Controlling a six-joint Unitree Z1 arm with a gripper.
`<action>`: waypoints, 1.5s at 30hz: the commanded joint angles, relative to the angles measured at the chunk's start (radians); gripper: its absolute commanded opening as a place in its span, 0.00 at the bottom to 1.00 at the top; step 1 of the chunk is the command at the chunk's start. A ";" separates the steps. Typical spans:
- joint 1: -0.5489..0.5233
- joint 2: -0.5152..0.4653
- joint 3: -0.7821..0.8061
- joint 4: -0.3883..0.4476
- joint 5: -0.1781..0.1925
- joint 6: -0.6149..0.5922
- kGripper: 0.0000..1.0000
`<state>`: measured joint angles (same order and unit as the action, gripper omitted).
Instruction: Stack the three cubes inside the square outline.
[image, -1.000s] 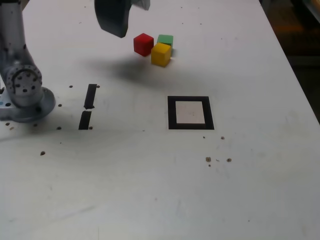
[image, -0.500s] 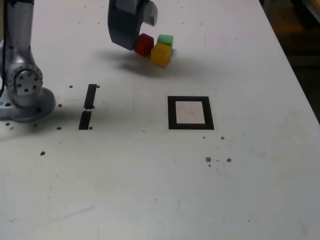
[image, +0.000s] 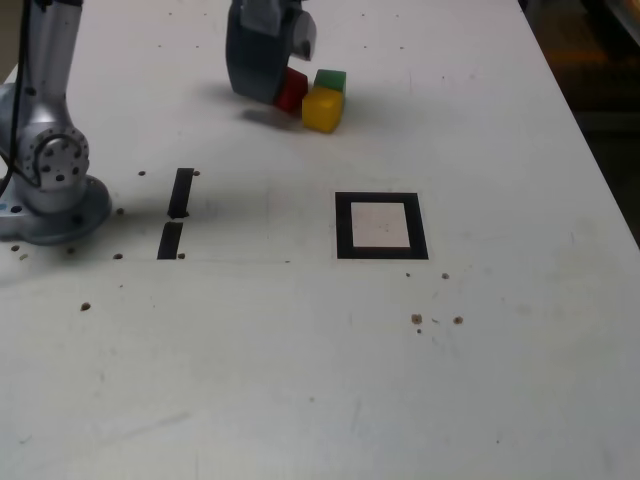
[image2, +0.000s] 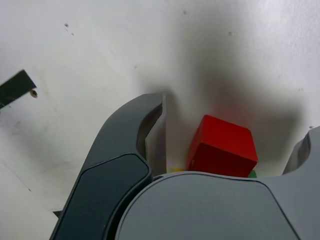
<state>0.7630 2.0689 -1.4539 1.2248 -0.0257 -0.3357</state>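
The table (image: 300, 380) is mostly bare, with the outline (image: 381, 226) empty mid-table. The gripper (image: 283, 62) has its jaws spread around the red cube (image2: 222, 146) at the far side. Yellow (image: 322, 108) and green (image: 330, 80) sit just right of it, so my worry is that closing knocks them.
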 joint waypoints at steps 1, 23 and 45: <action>0.000 0.013 -0.010 -0.003 -0.008 0.001 0.86; -0.028 0.004 -0.015 -0.055 -0.003 0.017 0.27; -0.393 -0.228 -0.248 0.375 0.069 0.250 0.26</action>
<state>0.4381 1.8397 -1.6884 1.5907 0.0468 -0.0836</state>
